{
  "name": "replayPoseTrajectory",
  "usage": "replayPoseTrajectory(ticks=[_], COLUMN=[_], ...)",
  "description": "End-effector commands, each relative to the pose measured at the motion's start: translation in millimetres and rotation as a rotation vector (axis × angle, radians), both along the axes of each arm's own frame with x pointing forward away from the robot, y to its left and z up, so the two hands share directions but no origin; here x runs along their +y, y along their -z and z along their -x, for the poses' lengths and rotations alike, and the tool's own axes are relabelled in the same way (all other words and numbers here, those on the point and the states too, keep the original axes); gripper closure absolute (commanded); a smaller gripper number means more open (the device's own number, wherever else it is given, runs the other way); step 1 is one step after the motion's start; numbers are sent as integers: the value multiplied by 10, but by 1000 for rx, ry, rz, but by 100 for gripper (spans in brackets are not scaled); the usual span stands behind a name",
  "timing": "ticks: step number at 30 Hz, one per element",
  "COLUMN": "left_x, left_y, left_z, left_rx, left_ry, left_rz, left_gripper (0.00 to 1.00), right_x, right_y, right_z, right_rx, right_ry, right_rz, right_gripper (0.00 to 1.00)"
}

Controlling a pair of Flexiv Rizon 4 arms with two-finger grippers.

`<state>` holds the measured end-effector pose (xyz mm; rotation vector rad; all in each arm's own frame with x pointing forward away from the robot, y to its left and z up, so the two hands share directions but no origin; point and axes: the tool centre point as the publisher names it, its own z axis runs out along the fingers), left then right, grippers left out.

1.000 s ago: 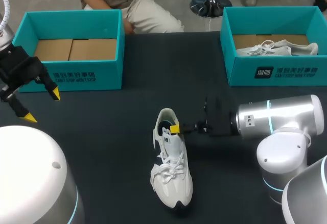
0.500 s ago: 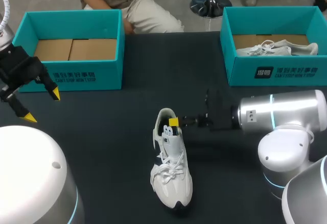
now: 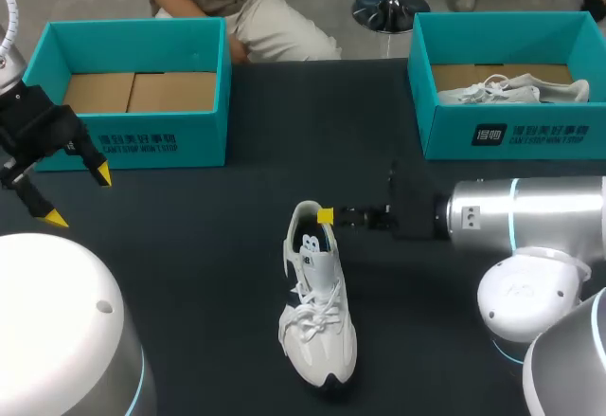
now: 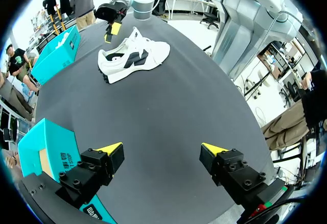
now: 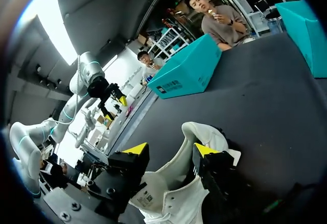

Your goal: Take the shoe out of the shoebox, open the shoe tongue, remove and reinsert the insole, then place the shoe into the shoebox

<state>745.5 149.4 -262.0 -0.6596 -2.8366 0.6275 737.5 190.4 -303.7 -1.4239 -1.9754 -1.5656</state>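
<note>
A white sneaker (image 3: 317,298) with dark side panels lies mid-table, toe toward me and heel toward the far side. My right gripper (image 3: 325,215) reaches in level from the right to the heel collar. In the right wrist view its fingers (image 5: 171,150) stand apart astride the sneaker (image 5: 199,183), with a gap on one side, so it is open. My left gripper (image 3: 79,198) hangs open and empty at the far left, in front of the left shoebox (image 3: 133,146). From the left wrist view, its spread fingers (image 4: 162,148) have bare table between them, with the sneaker (image 4: 134,55) far ahead.
The left teal shoebox holds only brown cardboard. A second teal shoebox (image 3: 511,136) at the back right holds another white shoe (image 3: 516,89). Dark tabletop lies bare between the boxes and around the sneaker.
My right gripper has risen a little at the sneaker's heel collar, and its fingers have spread wider. The sneaker and the left arm have not moved.
</note>
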Motion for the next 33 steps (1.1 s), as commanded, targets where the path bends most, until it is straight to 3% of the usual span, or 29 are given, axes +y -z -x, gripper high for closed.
replayPoseTrajectory(ticks=[1, 2, 9, 33], left_x=[3, 3, 3, 3], left_y=[1, 1, 1, 1], left_z=[6, 6, 6, 6], left_rx=[-1, -1, -1, -1], left_ry=[0, 0, 0, 0], left_rz=[-2, -2, -2, -2], left_gripper=[0, 0, 0, 0], right_x=[65, 56, 36, 36], right_y=[-102, -116, -226, -226], right_z=[164, 186, 244, 244], right_rx=[50, 75, 177, 177], right_ry=[199, 245, 349, 349], right_rz=[145, 158, 347, 347], right_gripper=[13, 0, 0, 0])
